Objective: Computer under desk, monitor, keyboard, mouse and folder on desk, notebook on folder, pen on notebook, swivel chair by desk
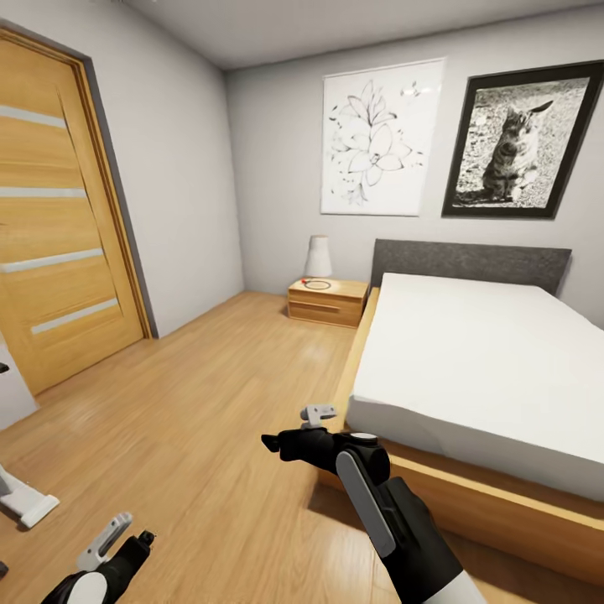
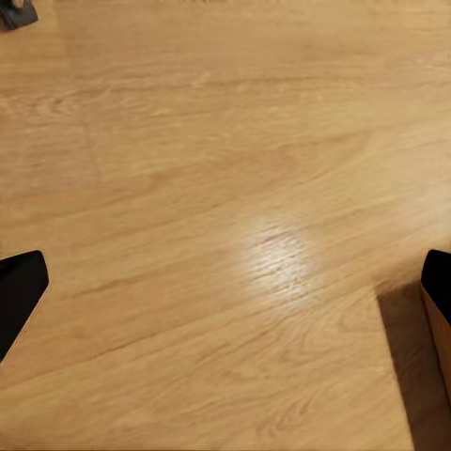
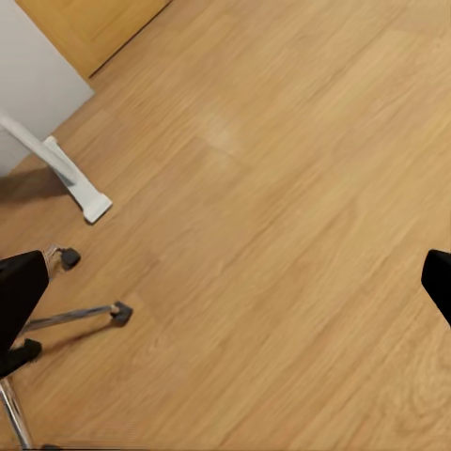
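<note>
I am in the bedroom, over its light wood floor (image 1: 193, 403). In the right wrist view, chrome spokes and black castors of the swivel chair (image 3: 80, 315) show beside a white foot of the desk (image 3: 73, 180). That white desk foot (image 1: 25, 501) also sits at the head view's left edge. My left gripper (image 1: 126, 534) hangs low over the floor, open and empty, its dark fingertips (image 2: 19, 287) far apart. My right gripper (image 1: 294, 426) is held out near the bed's corner, open and empty as well. The other things of the task are out of view.
A bed (image 1: 478, 361) with a white mattress and wooden frame fills the right side, close to my right arm. A wooden door (image 1: 59, 226) stands at the left. A bedside shelf (image 1: 327, 302) with a lamp (image 1: 318, 257) sits against the far wall.
</note>
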`<state>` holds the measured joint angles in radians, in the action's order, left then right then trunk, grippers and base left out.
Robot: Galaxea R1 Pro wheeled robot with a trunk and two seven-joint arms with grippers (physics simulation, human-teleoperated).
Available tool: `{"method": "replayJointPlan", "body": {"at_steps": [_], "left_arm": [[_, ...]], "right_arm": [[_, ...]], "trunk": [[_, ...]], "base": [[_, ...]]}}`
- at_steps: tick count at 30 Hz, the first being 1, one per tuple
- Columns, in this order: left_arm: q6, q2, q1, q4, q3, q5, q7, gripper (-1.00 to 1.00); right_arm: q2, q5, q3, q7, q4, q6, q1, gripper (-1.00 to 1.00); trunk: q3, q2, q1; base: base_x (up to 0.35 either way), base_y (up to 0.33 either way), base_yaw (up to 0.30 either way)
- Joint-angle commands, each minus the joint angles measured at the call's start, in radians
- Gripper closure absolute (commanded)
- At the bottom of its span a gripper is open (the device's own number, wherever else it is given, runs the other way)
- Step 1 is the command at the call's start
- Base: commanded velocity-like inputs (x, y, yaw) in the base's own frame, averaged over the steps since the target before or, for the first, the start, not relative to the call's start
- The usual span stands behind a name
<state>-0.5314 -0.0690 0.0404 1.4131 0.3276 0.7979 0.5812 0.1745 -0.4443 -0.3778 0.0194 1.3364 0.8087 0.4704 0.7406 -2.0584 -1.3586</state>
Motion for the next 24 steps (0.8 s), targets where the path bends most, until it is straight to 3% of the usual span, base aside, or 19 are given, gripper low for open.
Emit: {"method": "replayJointPlan", "body": {"at_steps": [1,6,7,10,24], "left_arm": [[-0.003,-0.001,0.001,-0.002,0.001,0.010,0.006,-1.00],[-0.004,0.010,0.001,-0.050,-0.004,0.010,0.006,-1.00],[-0.003,0.038,0.001,-0.121,-0.009,0.012,-0.004,-1.00],[-0.003,0.048,0.001,-0.148,-0.011,0.012,-0.011,-1.00],[-0.002,0.055,0.001,-0.167,-0.010,0.011,-0.017,-1.00]], "right_arm": [[0.000,-0.003,0.000,0.002,0.001,0.004,0.001,-1.00],[0.000,-0.002,0.000,0.002,0.001,0.004,0.001,-1.00],[0.000,-0.002,0.001,0.000,-0.004,0.003,0.001,-1.00],[0.000,-0.003,0.001,0.000,-0.005,0.002,0.001,-1.00],[0.000,-0.006,0.002,0.001,-0.001,0.003,0.001,-1.00]], "trunk": [[0.001,-0.001,0.000],[0.001,-0.001,0.000],[0.001,-0.001,0.000],[0.001,-0.001,0.000],[0.001,-0.001,0.000]], "base": [[0.000,0.000,0.242],[0.000,0.000,0.176],[0.128,0.000,0.041],[0.184,0.000,0.031],[0.323,0.000,0.046]]}}
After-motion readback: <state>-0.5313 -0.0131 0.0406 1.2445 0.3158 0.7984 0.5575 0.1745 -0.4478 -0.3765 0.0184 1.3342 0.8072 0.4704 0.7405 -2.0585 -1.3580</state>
